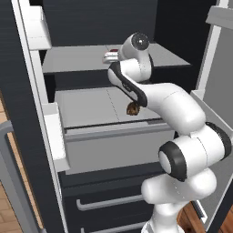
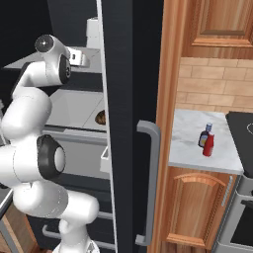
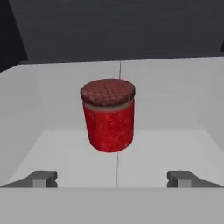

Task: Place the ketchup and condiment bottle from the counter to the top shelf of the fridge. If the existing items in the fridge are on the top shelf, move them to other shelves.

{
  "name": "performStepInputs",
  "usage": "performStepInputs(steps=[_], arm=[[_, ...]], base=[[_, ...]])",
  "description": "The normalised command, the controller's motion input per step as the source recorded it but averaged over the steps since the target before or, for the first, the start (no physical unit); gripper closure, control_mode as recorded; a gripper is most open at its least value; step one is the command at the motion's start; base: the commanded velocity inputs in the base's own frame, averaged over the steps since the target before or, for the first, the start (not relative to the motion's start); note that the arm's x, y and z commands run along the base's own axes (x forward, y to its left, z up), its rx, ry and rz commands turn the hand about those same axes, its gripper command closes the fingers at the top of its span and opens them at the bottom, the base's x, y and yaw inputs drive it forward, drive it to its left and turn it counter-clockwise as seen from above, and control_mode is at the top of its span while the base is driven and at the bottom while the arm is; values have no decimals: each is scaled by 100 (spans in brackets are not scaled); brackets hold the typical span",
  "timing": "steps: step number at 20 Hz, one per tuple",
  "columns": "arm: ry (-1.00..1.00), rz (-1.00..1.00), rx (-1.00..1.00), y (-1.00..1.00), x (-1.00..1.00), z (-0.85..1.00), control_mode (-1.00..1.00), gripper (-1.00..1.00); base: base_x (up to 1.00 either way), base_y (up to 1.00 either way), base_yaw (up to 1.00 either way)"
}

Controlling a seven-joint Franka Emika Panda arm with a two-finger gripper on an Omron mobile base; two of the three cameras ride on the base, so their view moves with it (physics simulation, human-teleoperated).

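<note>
The white arm rises from the base, bends at the elbow and reaches forward into the open fridge [image 1: 27, 113], its wrist level with the top shelf [image 1: 77, 61]. The hand [image 3: 112, 178] has its fingers spread wide with nothing between them, and points at a short red can [image 3: 108, 114] standing upright just ahead of the fingertips. A small brown lumpy thing [image 1: 133, 108] lies on the lower shelf [image 1: 86, 107]. On the counter [image 2: 185, 143], the ketchup [image 2: 208, 144] and the condiment bottle [image 2: 203, 138] stand upright, touching or nearly so.
</note>
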Motion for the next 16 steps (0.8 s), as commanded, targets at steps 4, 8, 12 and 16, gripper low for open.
performStepInputs(steps=[4,8,12,16], arm=[[0,0,-2,14,62,-10,-100,-100],[0,0,-2,11,62,-9,-100,-100],[0,0,-1,6,63,-7,-100,-100],[0,0,0,1,36,-3,-100,100]], base=[[0,0,0],[0,0,0],[0,0,0],[0,0,0]])
